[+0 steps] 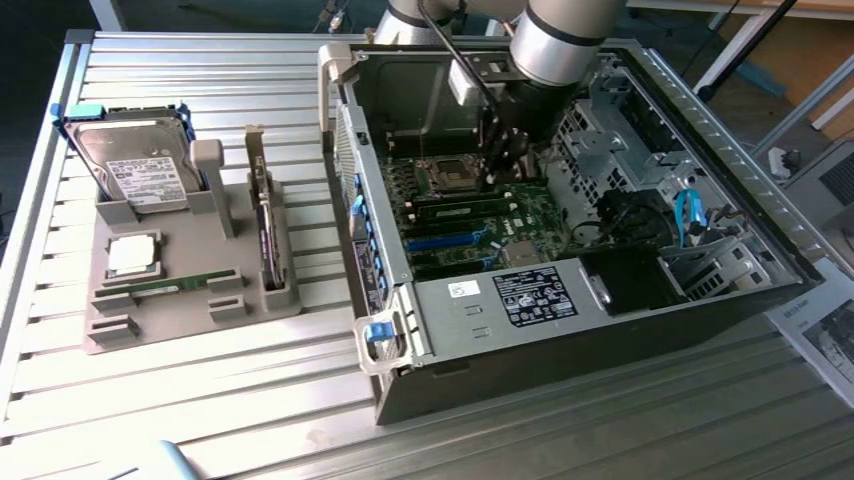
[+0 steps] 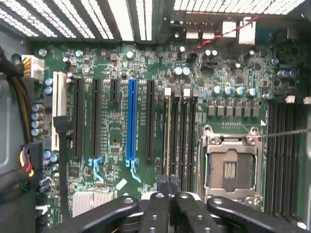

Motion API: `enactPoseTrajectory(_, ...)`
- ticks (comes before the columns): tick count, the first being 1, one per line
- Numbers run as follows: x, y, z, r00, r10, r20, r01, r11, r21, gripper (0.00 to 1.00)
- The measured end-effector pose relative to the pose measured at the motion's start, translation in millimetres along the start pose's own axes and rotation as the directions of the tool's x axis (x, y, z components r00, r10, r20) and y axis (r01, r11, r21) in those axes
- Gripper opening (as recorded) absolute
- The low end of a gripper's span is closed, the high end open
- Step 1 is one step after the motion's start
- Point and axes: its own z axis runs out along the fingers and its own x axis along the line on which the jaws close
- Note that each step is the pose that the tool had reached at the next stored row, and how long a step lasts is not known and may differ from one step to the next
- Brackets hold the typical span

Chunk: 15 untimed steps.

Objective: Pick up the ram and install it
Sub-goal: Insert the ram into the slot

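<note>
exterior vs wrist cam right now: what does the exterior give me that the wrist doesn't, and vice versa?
Exterior view: the grey holder on the table, with the ram lying in it near the silver processor, hard drive and upright expansion card.
Wrist view: the pincer close up, shut, in line with the memory slots.
Both: motherboard, empty CPU socket, blue slot, pincer inside the case.

Bright, even daylight; slatted worktop [image 1: 200, 400] glares pale. PC case [image 1: 534, 370] interior sits in shadow. Backlit vent grille [image 2: 121, 14] blows out white w/ circuit board [image 2: 112, 131] dim by comparison.
</note>
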Motion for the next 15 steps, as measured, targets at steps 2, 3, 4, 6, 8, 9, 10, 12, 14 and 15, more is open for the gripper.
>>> enactPoseTrajectory(2,0.3,-11.9,-0.4,1.0,0.0,0.0002,0.0,1.0,-0.0088,0.1)
enactPoseTrajectory(3,0.5,-18.8,-0.6,1.0,0.0,0.0001,0.0,0.9999,-0.0142,0.1)
enactPoseTrajectory(4,0.7,-25.3,-0.7,1.0,0.0,0.0006,0.0,0.9998,-0.0191,0.1)
enactPoseTrajectory(6,1.0,-36.5,-0.9,1.0,0.0,0.0009,0.0,0.9996,-0.0278,0.1)
enactPoseTrajectory(8,1.3,-47.3,-1.3,1.0,0.001,0.0009,-0.001,0.9994,-0.0357,0.1)
enactPoseTrajectory(9,1.5,-54.6,-1.4,1.0,0.001,0.0011,-0.001,0.9992,-0.0407,0.1)
enactPoseTrajectory(10,1.8,-64.0,-1.7,1.0,0.001,0.0012,-0.001,0.9989,-0.047,0.1)
enactPoseTrajectory(12,1.9,-69.8,-1.9,1.0,0.001,0.0012,-0.001,0.9988,-0.0498,0.1)
enactPoseTrajectory(14,1.9,-70.0,-1.8,1.0,0.001,0.0014,-0.001,0.9988,-0.0499,0.1)
enactPoseTrajectory(15,1.9,-70.0,-1.8,1.0,0.001,0.0014,-0.001,0.9988,-0.0499,0.1)
